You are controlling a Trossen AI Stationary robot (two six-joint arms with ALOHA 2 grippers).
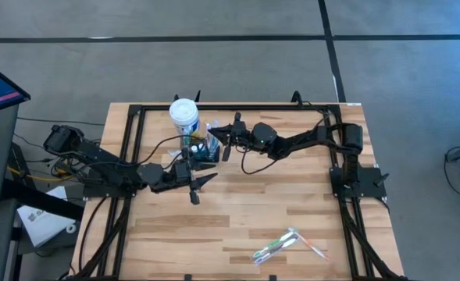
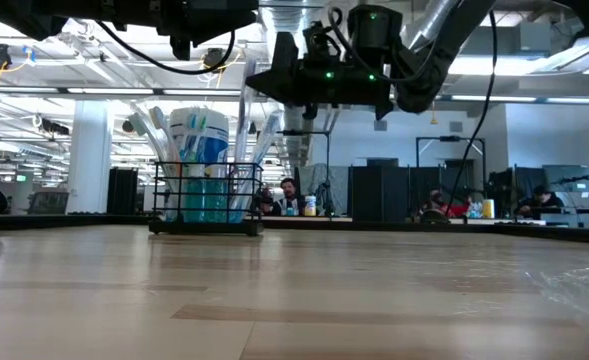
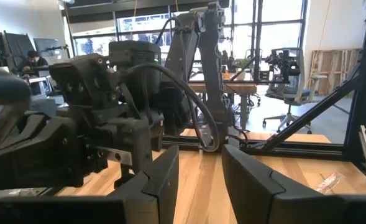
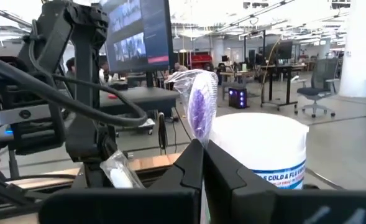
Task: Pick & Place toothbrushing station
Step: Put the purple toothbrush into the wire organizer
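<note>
The right gripper (image 1: 214, 139) is seen closed on a wrapped toothbrush, just above the black wire-walled toothbrushing station (image 2: 206, 198), set beside the white cylindrical tub (image 1: 184, 117) at the wooden counter's (image 1: 237, 211) far edge, its contents half hidden, while the left gripper (image 1: 202, 186) is held open nearby.

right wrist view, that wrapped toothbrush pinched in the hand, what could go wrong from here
1. The right hand is shut on the thin clear-wrapped purple toothbrush; the slick wrap could slip or twist.
2. The small black wire caddy is already crowded with brushes beside the white blue-labelled tub, so lowering may snag or tip it.
3. The open left hand waits close by; the arms could collide.
</note>
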